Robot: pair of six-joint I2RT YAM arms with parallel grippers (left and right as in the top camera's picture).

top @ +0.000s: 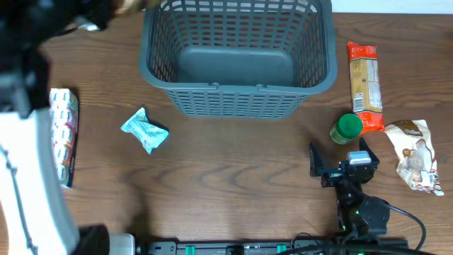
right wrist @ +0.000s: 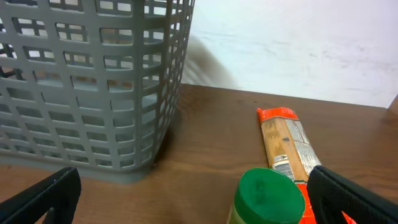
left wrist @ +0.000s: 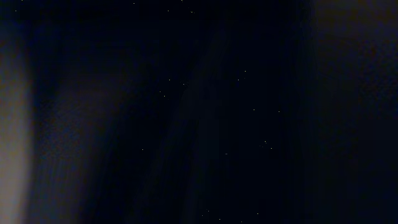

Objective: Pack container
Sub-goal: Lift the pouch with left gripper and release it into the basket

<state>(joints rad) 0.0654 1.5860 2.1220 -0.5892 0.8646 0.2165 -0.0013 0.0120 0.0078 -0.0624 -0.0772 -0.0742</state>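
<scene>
The right end effector (right wrist: 193,186) stands with its two black fingers (right wrist: 43,198) spread wide apart and holds nothing; it hovers over the brown wooden table (top: 233,184) near the front right corner. Just ahead of the gap, closer to the right finger, stands a small round jar with a green lid (right wrist: 268,196), upright, and no finger touches it. Just behind the jar lies a long narrow packet of clear plastic with orange ends (top: 366,85), pointing toward the far edge of the table. To the right of the jar, near the right edge, lies a white and brown crumpled pouch (top: 416,152). The container, a large blue-grey plastic basket with lattice-grid sides (top: 237,99), stands upright at the middle of the far edge, and its floor is bare. In front of its left corner lies a small light-blue crumpled wrapper (top: 145,129). At the left edge a flat white packet with pink and blue print (top: 64,134) lies beside the white left arm (top: 28,184). The left wrist view is almost black, so I cannot tell how the left end effector stands.
</scene>
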